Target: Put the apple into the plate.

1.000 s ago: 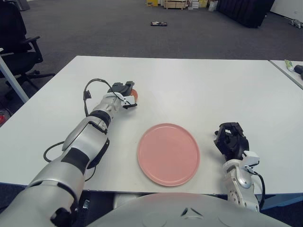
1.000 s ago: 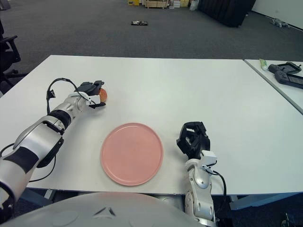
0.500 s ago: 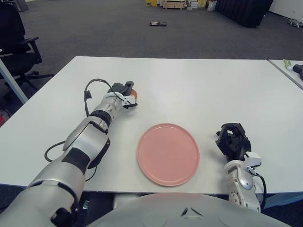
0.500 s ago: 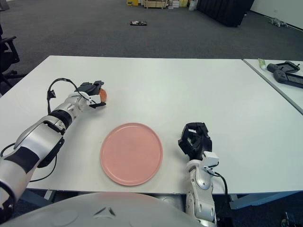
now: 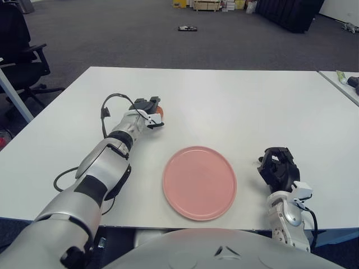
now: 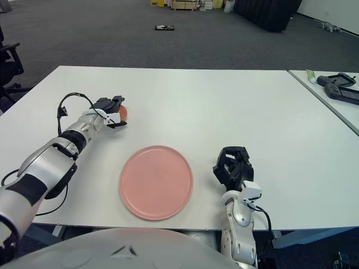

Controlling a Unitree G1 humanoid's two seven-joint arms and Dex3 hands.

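Observation:
A small red apple [image 5: 159, 110] sits at mid-left of the white table, mostly covered by my left hand [image 5: 149, 111], whose dark fingers are open around it. In the right eye view the apple [image 6: 123, 112] shows at the tip of that hand. An empty pink plate [image 5: 199, 181] lies near the table's front edge, to the right of and nearer than the apple. My right hand [image 5: 278, 170] rests curled on the table at the front right, beside the plate, holding nothing.
A black cable [image 5: 104, 112] loops off my left forearm. The table's front edge [image 5: 185, 223] runs just below the plate. A second table with a dark device [image 6: 338, 87] stands at the far right. An office chair [image 5: 19, 50] stands at far left.
My left hand has stayed open at the apple at almost the same spot. My right hand has barely moved.

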